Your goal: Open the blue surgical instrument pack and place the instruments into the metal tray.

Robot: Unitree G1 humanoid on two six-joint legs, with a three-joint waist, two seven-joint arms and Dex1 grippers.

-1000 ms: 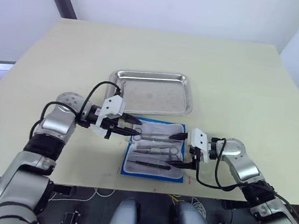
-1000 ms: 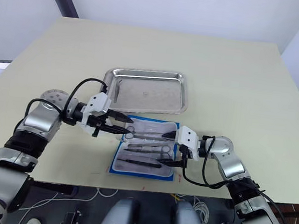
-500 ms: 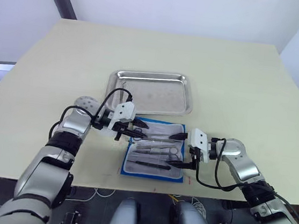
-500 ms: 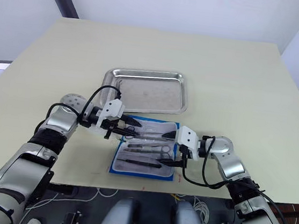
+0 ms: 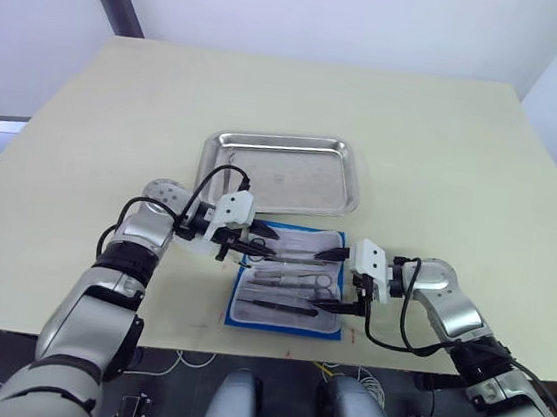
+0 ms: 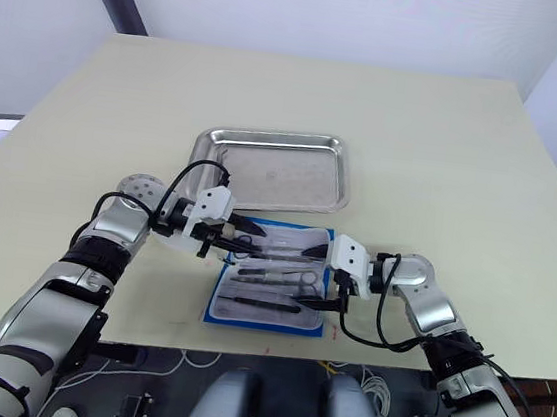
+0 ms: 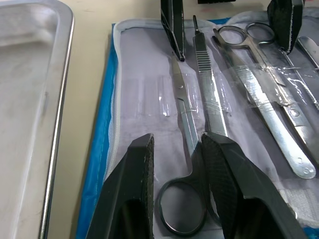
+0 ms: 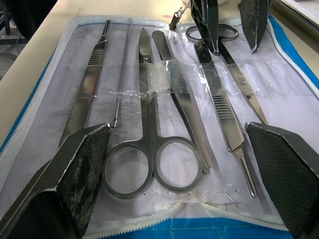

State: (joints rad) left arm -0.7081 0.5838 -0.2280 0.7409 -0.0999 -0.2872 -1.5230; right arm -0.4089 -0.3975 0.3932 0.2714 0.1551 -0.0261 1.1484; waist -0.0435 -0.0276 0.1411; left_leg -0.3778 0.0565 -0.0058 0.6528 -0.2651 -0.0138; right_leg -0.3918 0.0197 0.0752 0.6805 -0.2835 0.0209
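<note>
**Two grippers at the open pack, one instrument in the tray**

Both grippers sit at the blue surgical instrument pack, which lies unzipped and flat on the table, its pale lining up. The metal tray lies just beyond the pack's far edge, close to it but apart, with a slim instrument lying at its left end.

The instruments lie side by side across the lining, held under clear straps: silver ring-handled scissors, a dark-handled pair of scissors, flat forceps and slimmer tools between them.

At the pack's far left corner, the left gripper reaches in over the lining. Its fingers stand a little apart, straddling the ring handle of the dark scissors; they look to be touching or nearly touching the handle, though I cannot say they are clamped on it.

At the pack's right edge, the right gripper is low over the lining, spread wide. Its fingers flank the silver scissors' rings and the tools beside them without closing on any.
</note>
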